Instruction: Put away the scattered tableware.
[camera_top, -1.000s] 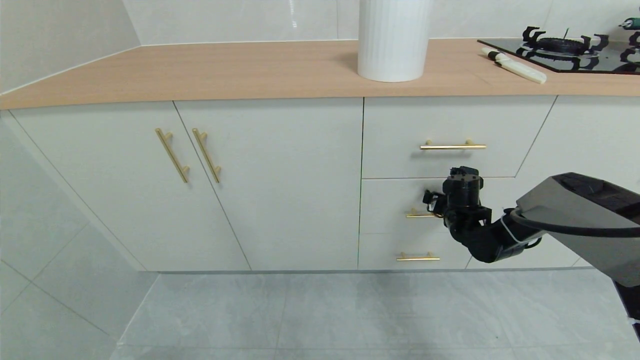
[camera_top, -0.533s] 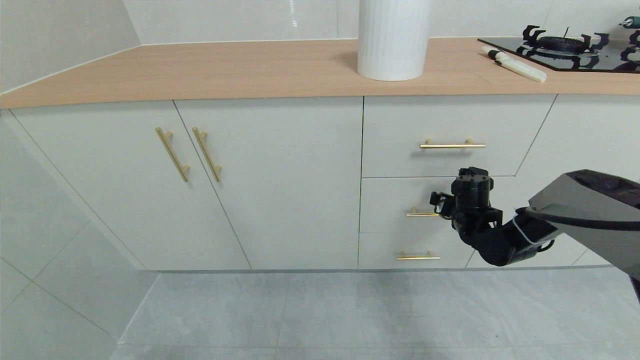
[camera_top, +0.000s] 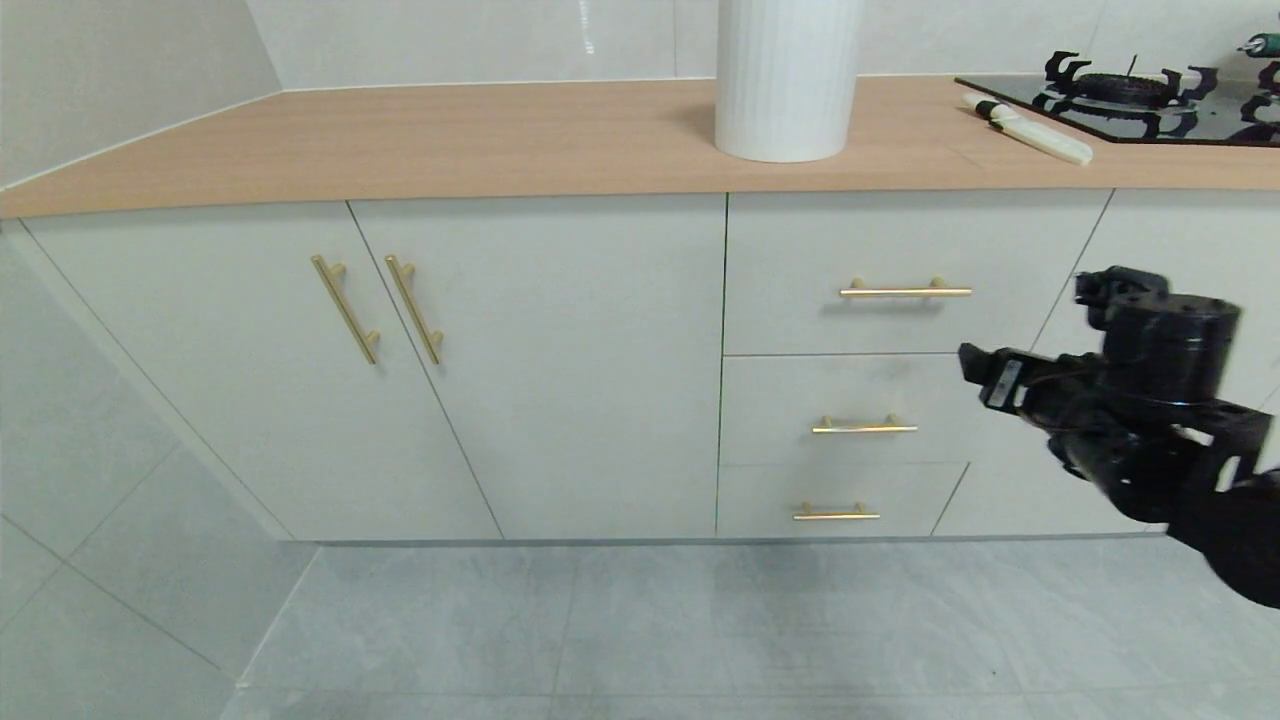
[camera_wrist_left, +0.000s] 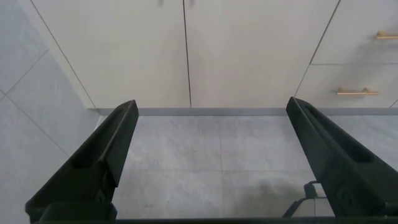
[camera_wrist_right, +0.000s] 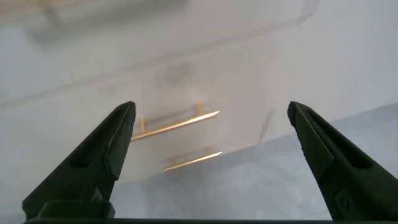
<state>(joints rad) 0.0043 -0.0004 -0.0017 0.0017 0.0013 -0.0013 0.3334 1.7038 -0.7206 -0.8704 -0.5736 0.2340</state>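
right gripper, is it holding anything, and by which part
Nothing. The right gripper is open and empty, clear of the middle drawer handle; the left gripper is open and empty too.

Light: bright, even, from above | Glare: your wall tile (camera_top: 587, 35) shows a streak | Shadows: soft, under top drawer handle (camera_top: 905, 291)

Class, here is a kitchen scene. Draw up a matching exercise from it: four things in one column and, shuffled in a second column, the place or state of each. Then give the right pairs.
Column one
1. white ribbed container
2. cream knife
3. gas hob
4. right claw

Column two
A. open and holding nothing, in front of the drawers
B. standing upright on the countertop
C. set into the countertop at its right end
D. lying flat on the countertop beside the hob

Pairs: 1-B, 2-D, 3-C, 4-A
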